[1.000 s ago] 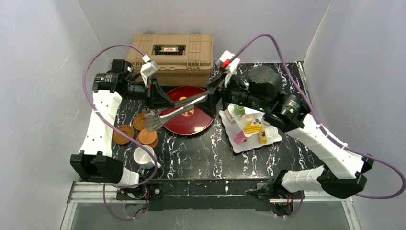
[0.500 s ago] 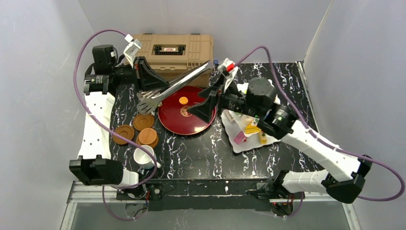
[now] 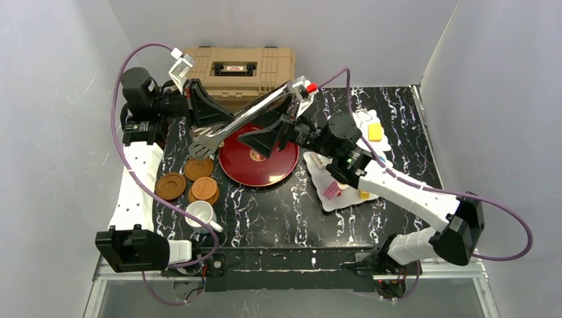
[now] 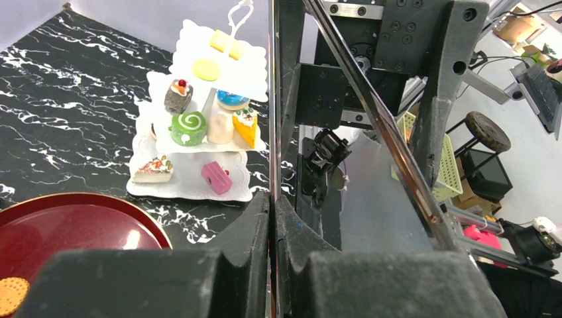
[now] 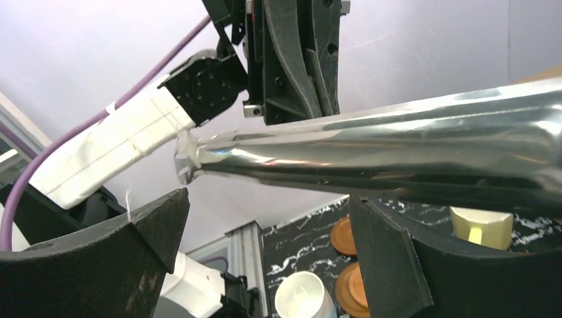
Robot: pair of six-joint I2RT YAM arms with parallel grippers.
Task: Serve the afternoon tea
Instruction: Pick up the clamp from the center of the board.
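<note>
L gripper (image 4: 272, 199) clamped on tongs (image 3: 255, 109), R gripper (image 5: 265, 209) jaws wide apart by the shaft (handover, I reckon); cakes (image 4: 187, 128) sit on stand (image 4: 187, 183) right of tray (image 3: 272, 170), so close R squarely before L lets go

A black marbled bench (image 3: 265, 212) carried a round dark-red tray (image 3: 265, 173) near its middle. Left of the tray lay brown saucers (image 3: 171, 186) and a white mug (image 3: 198, 213). Right of it stood a white tiered stand (image 3: 344, 201), and behind it sat a tan case (image 3: 238, 69).
</note>
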